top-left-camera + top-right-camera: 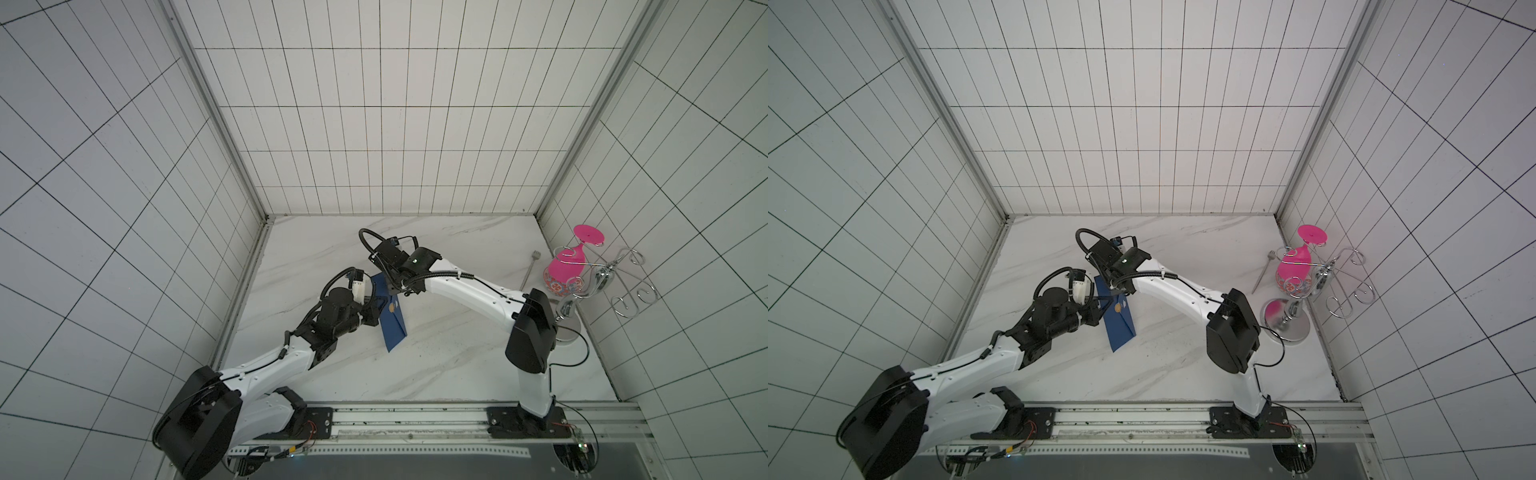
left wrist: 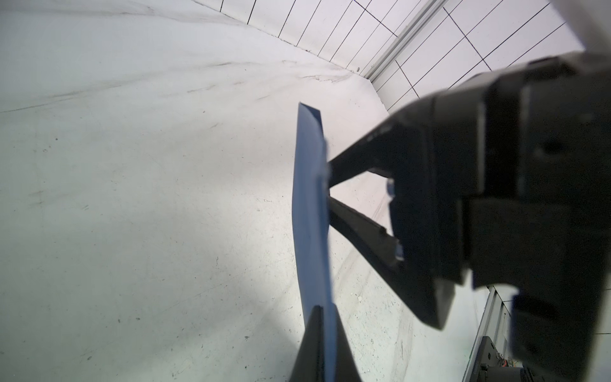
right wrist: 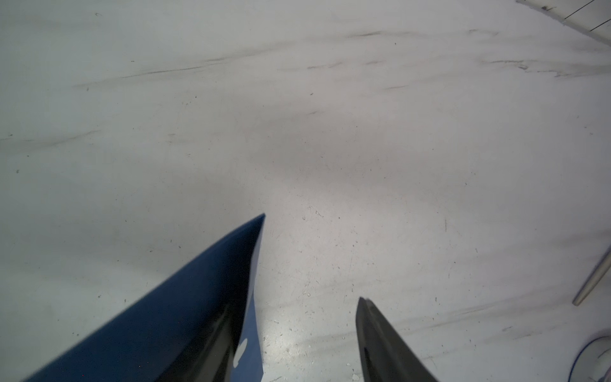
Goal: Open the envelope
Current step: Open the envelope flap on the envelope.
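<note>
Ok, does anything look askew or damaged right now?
No damage shows. The envelope is off flat: the left tool holds it up on edge, and it bows, its far corner curled in the left wrist view. The right tool is open, one finger at its face. A fork lies loose by the rack.

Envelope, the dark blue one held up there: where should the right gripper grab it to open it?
Probably the triangular flap's tip by the round gold seal, approached from that seal-bearing face. The left gripper pinches the long dark blue paper envelope on edge by one long side, leaving that face exposed.
</note>
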